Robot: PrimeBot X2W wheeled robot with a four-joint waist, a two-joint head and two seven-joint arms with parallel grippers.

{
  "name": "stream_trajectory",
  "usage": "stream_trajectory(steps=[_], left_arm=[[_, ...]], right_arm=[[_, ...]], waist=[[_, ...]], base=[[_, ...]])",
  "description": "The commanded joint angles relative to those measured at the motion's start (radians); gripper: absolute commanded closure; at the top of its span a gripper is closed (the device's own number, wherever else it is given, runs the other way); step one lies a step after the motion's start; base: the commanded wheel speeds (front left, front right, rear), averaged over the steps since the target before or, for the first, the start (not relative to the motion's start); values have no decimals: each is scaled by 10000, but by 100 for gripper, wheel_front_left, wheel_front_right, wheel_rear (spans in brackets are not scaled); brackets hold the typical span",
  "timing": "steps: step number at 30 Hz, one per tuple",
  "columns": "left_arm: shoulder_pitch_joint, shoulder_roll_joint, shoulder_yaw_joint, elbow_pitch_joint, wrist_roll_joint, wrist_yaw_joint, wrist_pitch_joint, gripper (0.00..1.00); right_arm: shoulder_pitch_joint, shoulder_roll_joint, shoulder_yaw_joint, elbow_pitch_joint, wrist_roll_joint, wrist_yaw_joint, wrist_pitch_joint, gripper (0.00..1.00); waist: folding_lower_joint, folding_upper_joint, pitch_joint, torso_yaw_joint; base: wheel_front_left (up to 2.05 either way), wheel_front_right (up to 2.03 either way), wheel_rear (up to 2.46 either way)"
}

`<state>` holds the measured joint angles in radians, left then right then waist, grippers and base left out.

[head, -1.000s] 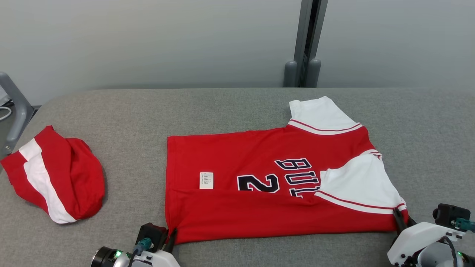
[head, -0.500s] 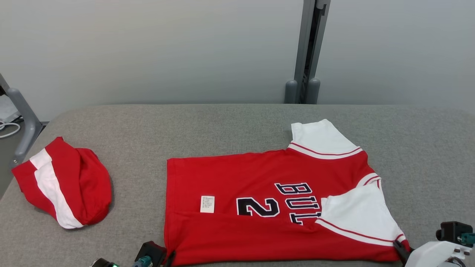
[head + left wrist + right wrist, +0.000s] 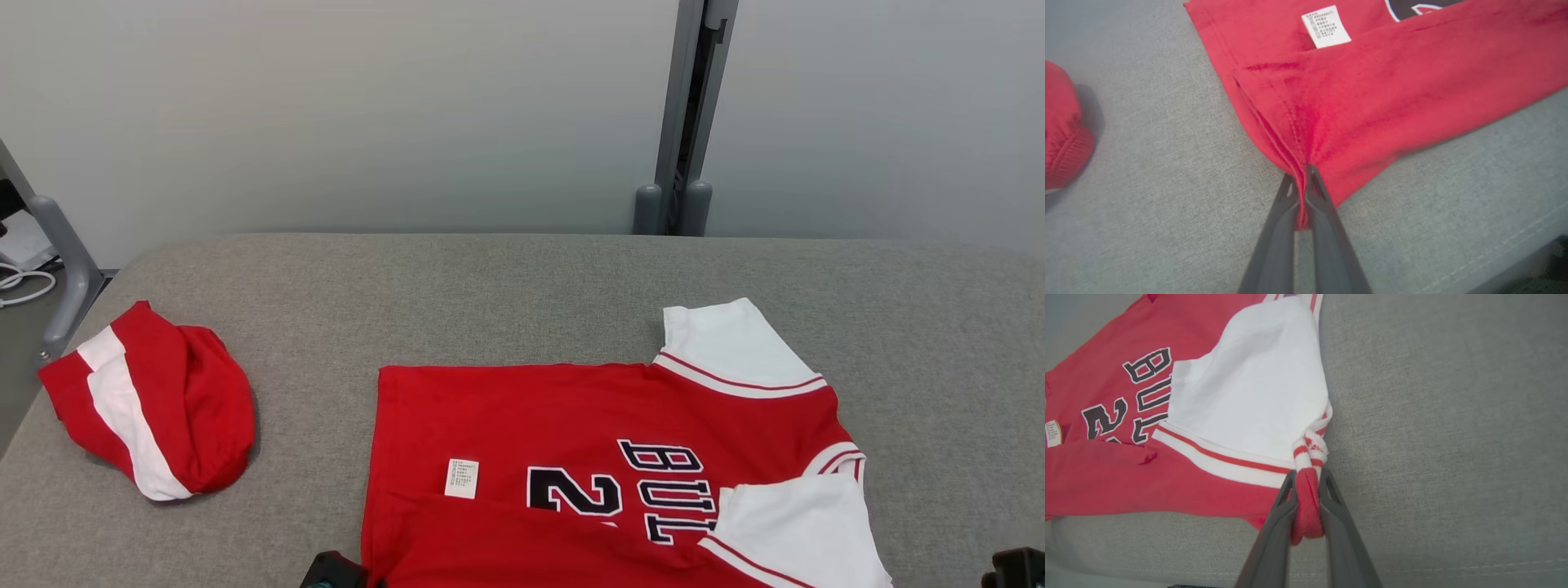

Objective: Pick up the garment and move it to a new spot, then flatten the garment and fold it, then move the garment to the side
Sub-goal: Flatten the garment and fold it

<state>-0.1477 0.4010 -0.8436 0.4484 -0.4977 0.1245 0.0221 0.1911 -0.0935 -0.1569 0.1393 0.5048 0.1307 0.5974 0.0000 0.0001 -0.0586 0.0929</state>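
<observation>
Clamping the jersey's [image 3: 588,425] two near corners, the left gripper [image 3: 1301,183] and right gripper [image 3: 1306,482] were closed on fabric in the wrist views. The head view showed it at the bench's [image 3: 490,286] near edge, with a bundled garment [image 3: 155,408] at the left edge.

I read "BUL" and a 2 in dark, white-edged letters on the red jersey [image 3: 522,416]; its small white label [image 3: 461,478] has print too fine for me.
</observation>
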Motion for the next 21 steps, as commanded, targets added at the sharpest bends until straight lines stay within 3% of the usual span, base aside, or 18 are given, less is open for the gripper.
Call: stream_trajectory(steps=[1, 10, 20, 21], left_arm=[[129, 142, 13, -134, -71, 106, 93, 100], [572, 572, -54, -1025, -238, 356, 704, 100], [780, 856, -105, -1607, -267, 588, 998, 100], [796, 859, -107, -1607, -333, 606, 1105, 70]], right_arm=[[280, 77, -134, -293, -39, 1, 227, 100], [980, 372, -456, -1424, -166, 1, 984, 100], [1105, 403, -476, -1349, -97, 1, 1161, 100], [1093, 402, -502, -1340, -119, 1, 1149, 81]], waist=[[0, -1, -6, 9], [0, -1, 0, -39], [0, -1, 12, -28], [0, -1, 12, -33]], base=[[0, 0, 0], [0, 0, 0], [0, 0, 0], [0, 0, 0]])
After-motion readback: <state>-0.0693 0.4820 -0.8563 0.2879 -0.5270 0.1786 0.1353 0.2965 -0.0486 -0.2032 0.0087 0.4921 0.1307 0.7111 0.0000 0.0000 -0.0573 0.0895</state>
